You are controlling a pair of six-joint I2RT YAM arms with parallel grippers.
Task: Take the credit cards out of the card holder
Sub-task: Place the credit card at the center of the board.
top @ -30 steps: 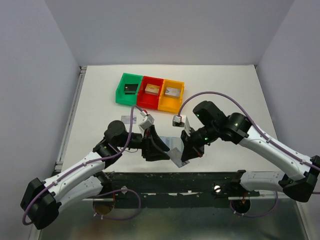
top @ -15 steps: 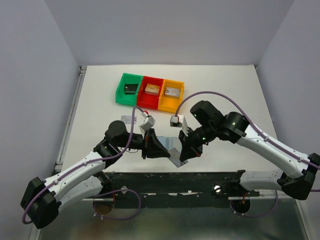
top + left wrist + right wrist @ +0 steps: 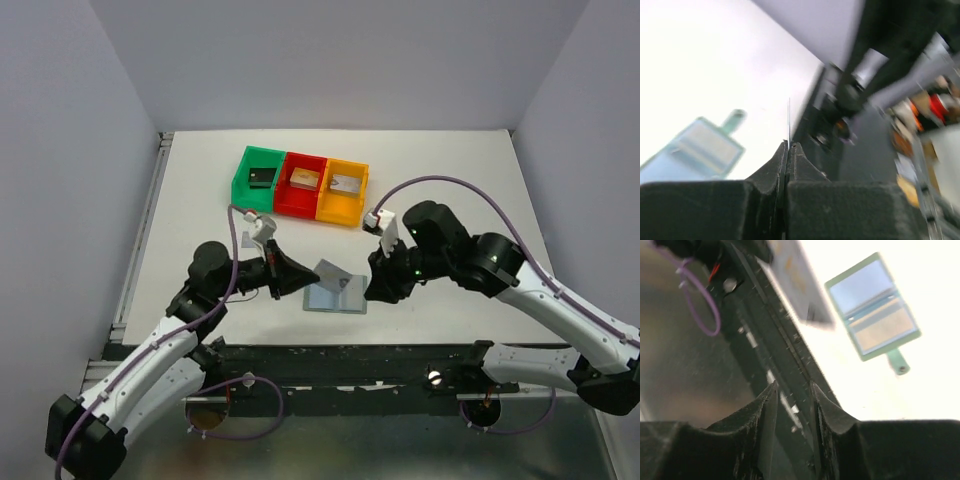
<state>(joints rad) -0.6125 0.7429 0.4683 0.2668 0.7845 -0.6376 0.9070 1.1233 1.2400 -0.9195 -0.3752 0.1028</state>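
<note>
Top external: I see wallet (image 3: 340, 302) lying open on counter (image 3: 200, 200), near edge, between both arms. Left gripper (image 3: 300, 275) clamped on grey card (image 3: 330, 272); card tilted over wallet's far-left part, contact unclear to me. Right gripper (image 3: 378, 290) just right of wallet, fingers parted, nothing between. Left wrist: card edge-on, thin line poking from closed fingers. Green, red, orange bins (image 3: 300, 185) far side.

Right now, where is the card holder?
In the top view, the card holder lies open on the table close to its near edge, between the left hand, which pinches a credit card, and the right hand.
</note>
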